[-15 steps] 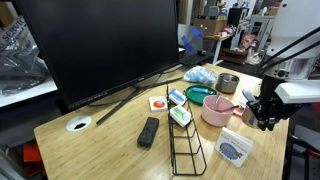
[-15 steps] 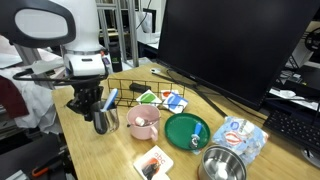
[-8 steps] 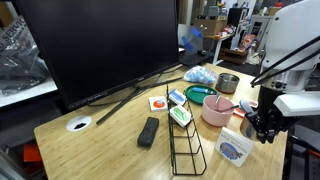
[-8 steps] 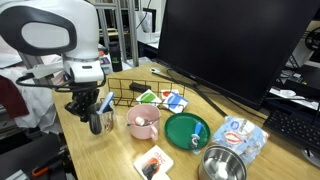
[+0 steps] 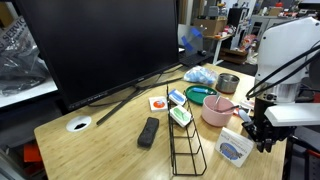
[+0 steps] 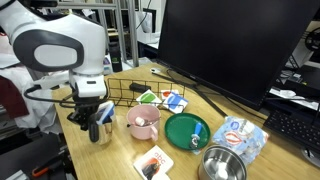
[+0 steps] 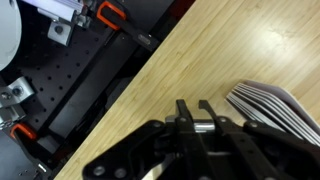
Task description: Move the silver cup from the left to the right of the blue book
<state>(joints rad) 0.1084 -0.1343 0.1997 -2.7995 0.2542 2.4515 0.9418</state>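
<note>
Monitor (image 5: 95,45): large, flat, matte black rectangle on thin splayed metal legs, set at the rear of the table.

Table (image 5: 100,150): pale wood top with fine straight grain and a rounded corner.

Robot arm (image 6: 55,45): smooth white rounded casings with black joints, bent down over the table's edge.

Wire rack (image 5: 186,142): thin black rods forming an upright open frame.

Teal bowl (image 5: 200,93): round, shallow and glossy.

Pink bowl (image 5: 217,110): round and deeper, matte, just in front of the teal bowl.

Steel bowl (image 5: 228,82): round, polished grey metal, beside a crinkled blue-and-white packet (image 5: 200,74).

Blue book (image 5: 235,150): flat and pale, with a blue oval on the cover. In the wrist view its white page edges (image 7: 270,100) show as stacked lines.

Remote (image 5: 148,131): black slim oblong lying flat.

Gripper (image 6: 96,124): black, angular, pointing down. In an exterior view (image 5: 262,138) it stands just beside the blue book, on the side nearer the table's edge.

Silver cup (image 6: 104,131): small, grey and shiny, largely hidden behind the fingers (image 7: 185,115). The fingers are drawn close together with a bright metal strip pinched between them. Whether the cup's base touches the wood cannot be told.
</note>
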